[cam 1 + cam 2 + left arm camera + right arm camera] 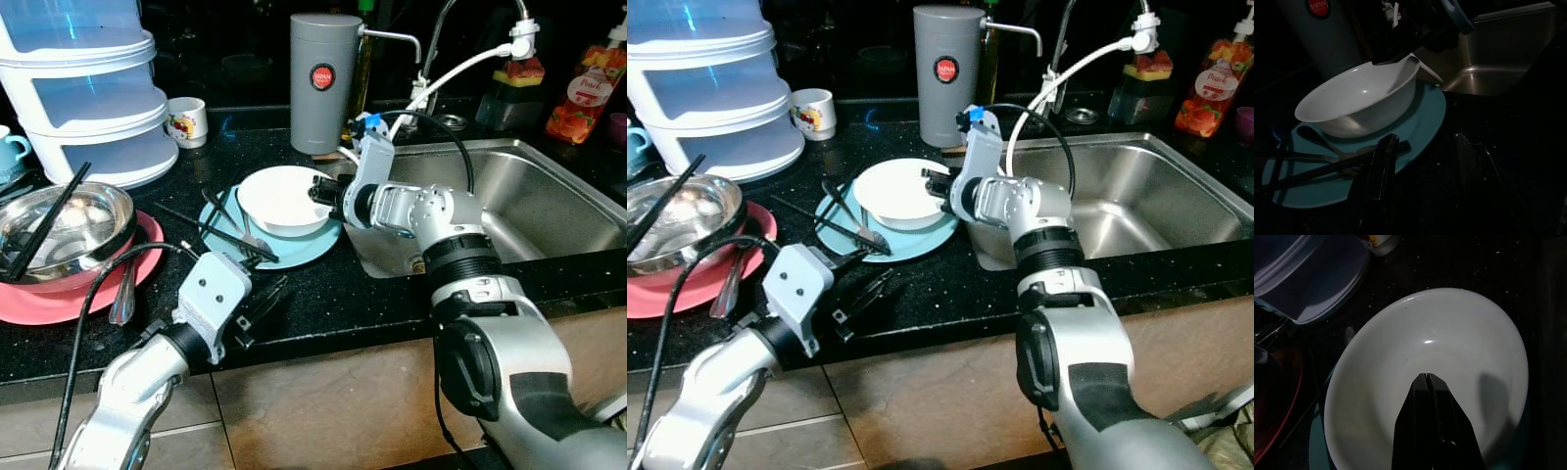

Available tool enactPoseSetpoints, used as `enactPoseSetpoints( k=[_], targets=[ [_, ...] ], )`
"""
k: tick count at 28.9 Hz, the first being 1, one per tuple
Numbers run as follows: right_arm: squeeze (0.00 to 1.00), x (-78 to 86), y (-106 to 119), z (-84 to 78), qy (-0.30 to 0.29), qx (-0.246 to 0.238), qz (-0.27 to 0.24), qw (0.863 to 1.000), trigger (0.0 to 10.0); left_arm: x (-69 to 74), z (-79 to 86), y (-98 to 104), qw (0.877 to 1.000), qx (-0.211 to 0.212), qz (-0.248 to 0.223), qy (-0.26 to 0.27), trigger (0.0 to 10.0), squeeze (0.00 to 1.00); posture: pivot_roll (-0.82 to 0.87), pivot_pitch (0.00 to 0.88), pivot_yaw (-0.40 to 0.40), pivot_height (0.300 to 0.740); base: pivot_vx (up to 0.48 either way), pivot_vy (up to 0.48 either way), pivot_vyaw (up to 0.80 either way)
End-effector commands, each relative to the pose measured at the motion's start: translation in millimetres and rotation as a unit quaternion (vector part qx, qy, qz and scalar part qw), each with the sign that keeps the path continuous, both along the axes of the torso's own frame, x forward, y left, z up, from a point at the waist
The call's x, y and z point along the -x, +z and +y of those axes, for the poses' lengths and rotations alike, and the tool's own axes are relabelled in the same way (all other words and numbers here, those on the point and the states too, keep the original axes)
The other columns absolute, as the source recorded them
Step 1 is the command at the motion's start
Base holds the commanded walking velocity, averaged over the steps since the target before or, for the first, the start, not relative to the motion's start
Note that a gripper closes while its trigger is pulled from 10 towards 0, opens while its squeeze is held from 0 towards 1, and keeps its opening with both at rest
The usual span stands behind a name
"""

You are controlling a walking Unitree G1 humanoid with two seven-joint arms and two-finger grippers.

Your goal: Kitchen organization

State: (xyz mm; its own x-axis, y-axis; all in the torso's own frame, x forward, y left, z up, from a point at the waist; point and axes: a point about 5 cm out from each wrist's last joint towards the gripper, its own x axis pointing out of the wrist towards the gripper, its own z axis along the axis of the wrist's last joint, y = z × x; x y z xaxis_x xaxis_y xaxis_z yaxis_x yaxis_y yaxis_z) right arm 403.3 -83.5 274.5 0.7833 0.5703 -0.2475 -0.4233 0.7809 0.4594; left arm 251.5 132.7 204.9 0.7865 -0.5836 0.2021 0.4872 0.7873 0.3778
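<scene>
On my far left a steel bowl (64,227) sits on a pink plate (59,294). My left gripper (260,299) hovers low over the black surface (333,304) near the teal plate (312,245), its fingers apart. The white bowl (282,199) rests on that plate, and my right gripper (320,192) is closed on nothing over its inside, beside the sink (549,201).
</scene>
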Motion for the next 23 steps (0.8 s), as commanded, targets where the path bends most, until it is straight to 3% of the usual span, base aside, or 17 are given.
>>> enactPoseSetpoints(
  k=[1, 10, 11, 14, 15, 16, 17, 23],
  targets=[
    [0.0, 0.2, 7.8, -0.4, 0.0, -0.006, -0.004, 1.0, 0.0, 1.5, -0.1, 6.2, 1.0, 0.004, -0.008, -0.006, 10.0, 0.0, 0.04, 0.1, -0.02, 0.74, 0.0, 0.0, 0.0],
    [0.0, -0.7, 17.8, -1.6, 0.0, -0.038, -0.015, 0.999, 0.0, -0.3, -0.8, 8.8, 1.0, 0.006, -0.014, -0.005, 10.0, 0.0, 0.04, 0.091, -0.024, 0.74, 0.0, 0.0, 0.0],
    [0.0, -1.8, 26.2, -3.7, -0.006, -0.045, -0.044, 0.998, 10.0, 0.3, -0.6, 8.7, 1.0, 0.006, -0.014, -0.005, 10.0, 0.0, 0.04, 0.085, -0.025, 0.74, 0.0, 0.0, 0.0],
    [0.0, -4.4, 32.5, -9.8, -0.025, 0.019, -0.107, 0.994, 10.0, 0.8, -0.2, 8.4, 1.0, 0.006, -0.013, -0.004, 10.0, 0.0, 0.04, 0.082, -0.024, 0.74, 0.0, 0.0, 0.0],
    [0.08, -4.4, 32.6, -9.4, -0.025, 0.033, -0.118, 0.992, 10.0, 1.0, 0.7, 8.3, 1.0, 0.006, -0.013, -0.004, 10.0, 0.0, 0.04, 0.079, -0.026, 0.74, 0.0, 0.0, 0.0],
    [0.73, -4.5, 31.9, -9.6, -0.026, 0.047, -0.124, 0.991, 10.0, 1.2, 1.3, 8.3, 1.0, 0.005, -0.013, -0.004, 10.0, 0.0, 0.04, 0.079, -0.026, 0.74, 0.0, 0.0, 0.0],
    [0.98, -4.6, 31.0, -10.2, -0.028, 0.055, -0.128, 0.99, 10.0, 1.5, 1.5, 8.2, 1.0, 0.005, -0.013, -0.005, 10.0, 0.0, 0.04, 0.077, -0.027, 0.74, 0.0, 0.0, 0.0],
    [1.0, -6.0, 22.7, -17.6, -0.049, 0.077, -0.121, 0.988, 10.0, 2.3, -0.1, 7.7, 1.0, 0.005, -0.012, -0.007, 10.0, 0.0, 0.04, 0.071, -0.028, 0.74, 0.0, 0.0, 0.0]
  ],
)
